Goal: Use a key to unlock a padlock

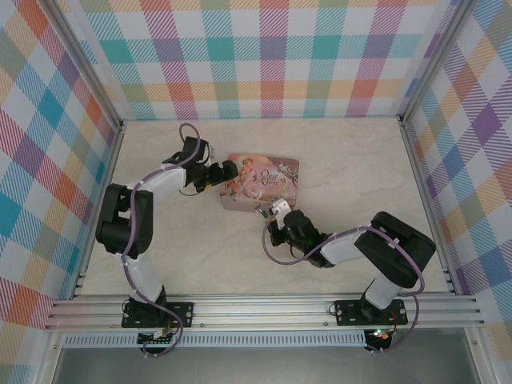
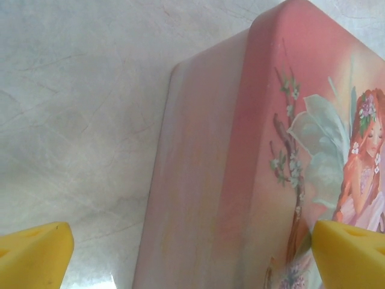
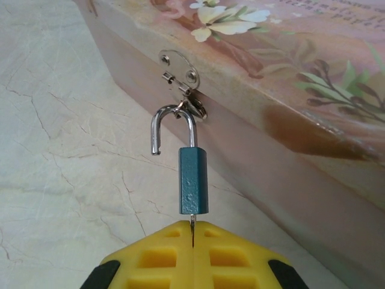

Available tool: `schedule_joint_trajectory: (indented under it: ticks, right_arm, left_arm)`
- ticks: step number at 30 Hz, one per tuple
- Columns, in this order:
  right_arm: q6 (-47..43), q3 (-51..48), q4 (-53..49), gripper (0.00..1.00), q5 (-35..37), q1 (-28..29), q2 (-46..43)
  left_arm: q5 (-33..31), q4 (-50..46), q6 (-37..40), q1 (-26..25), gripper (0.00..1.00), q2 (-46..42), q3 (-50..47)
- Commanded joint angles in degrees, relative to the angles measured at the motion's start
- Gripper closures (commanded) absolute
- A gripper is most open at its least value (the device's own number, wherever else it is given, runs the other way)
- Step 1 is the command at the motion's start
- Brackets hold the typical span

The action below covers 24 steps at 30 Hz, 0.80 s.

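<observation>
2 fingers of the right gripper (image 3: 192, 236) clamped the thin key (image 3: 192, 223); the dangling padlock (image 3: 192, 180) looked light and slippery, best held by its blue body; the left gripper (image 2: 192, 253) gaped.

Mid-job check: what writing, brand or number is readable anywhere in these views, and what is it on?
Nothing can be read for certain.
Tin lid, overhead view: ornate script in the middle, too small to read.
Same lid, right wrist view: fine print along the top edge, blurred.
Padlock: only faint, unreadable marks visible on its blue body.
</observation>
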Motion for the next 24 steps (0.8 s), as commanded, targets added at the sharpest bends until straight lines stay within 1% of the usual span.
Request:
schedule_joint_trajectory:
  ticks: [1, 10, 18, 24]
  right_arm:
    - [2.7, -1.0, 0.3, 1.00, 0.1, -1.6, -1.4]
    - [4.2, -3.1, 2.3, 1.00, -2.7, -4.9, -2.4]
    - [7.5, -4.6, 4.5, 1.00, -11.0, -9.1, -4.5]
    - [13.8, -4.4, 5.6, 1.00, -16.3, -11.7, -4.3]
  left_arm:
    - [-3.6, -6.7, -0.4, -0.7, 0.00, -1.5, -3.7]
    - [-5.7, -6.8, -2.9, -2.9, 0.00, -6.8, -8.5]
    - [-7.5, -6.4, -5.4, -4.5, 0.00, -10.8, -13.3]
    - [-7.8, -5.5, -6.9, -5.5, 0.00, -11.5, -15.6]
